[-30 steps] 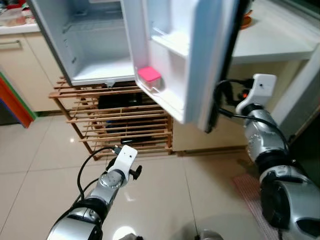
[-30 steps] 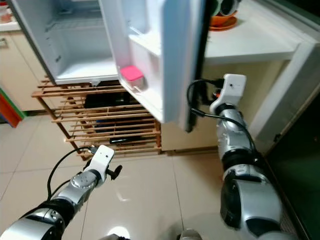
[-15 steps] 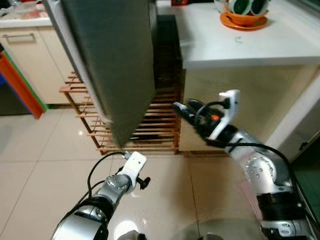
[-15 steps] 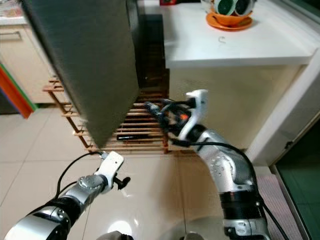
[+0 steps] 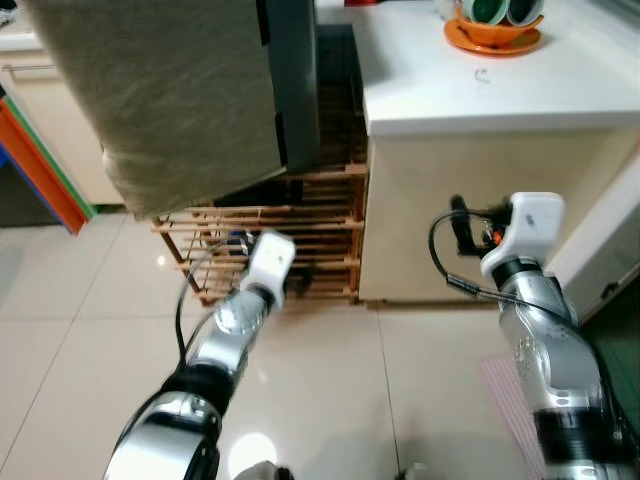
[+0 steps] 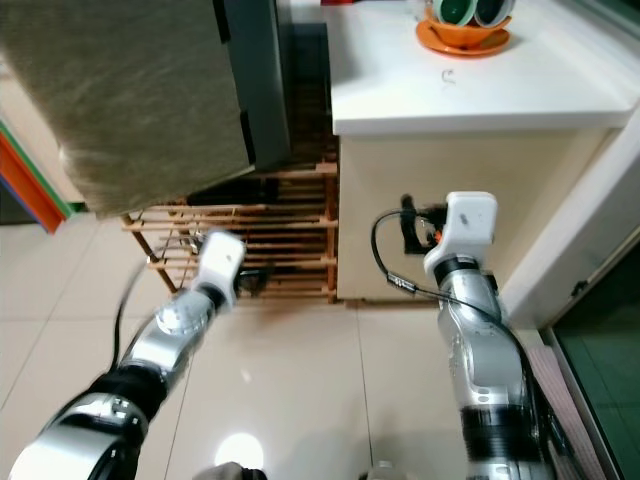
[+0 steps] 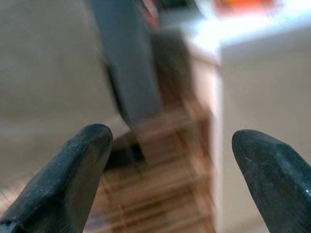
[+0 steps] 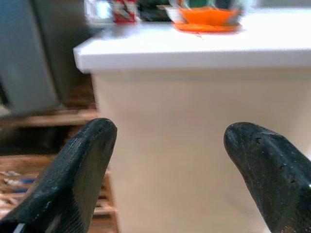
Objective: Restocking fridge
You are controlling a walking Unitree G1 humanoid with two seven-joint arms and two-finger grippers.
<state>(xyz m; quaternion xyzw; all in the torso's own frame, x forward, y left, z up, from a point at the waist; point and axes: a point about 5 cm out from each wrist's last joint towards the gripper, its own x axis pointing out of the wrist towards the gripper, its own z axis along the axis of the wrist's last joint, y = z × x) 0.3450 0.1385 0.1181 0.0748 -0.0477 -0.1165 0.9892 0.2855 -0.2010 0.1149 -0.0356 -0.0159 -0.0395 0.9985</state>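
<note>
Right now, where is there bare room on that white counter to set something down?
The white counter is bare from the orange dish at its back to its near edge. It is crowded only at the back, by that dish and the cups in it.

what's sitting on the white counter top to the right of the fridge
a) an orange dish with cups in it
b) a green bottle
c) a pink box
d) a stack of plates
a: an orange dish holding cups rests on the white counter, seen at the far end from both eye views.
</note>
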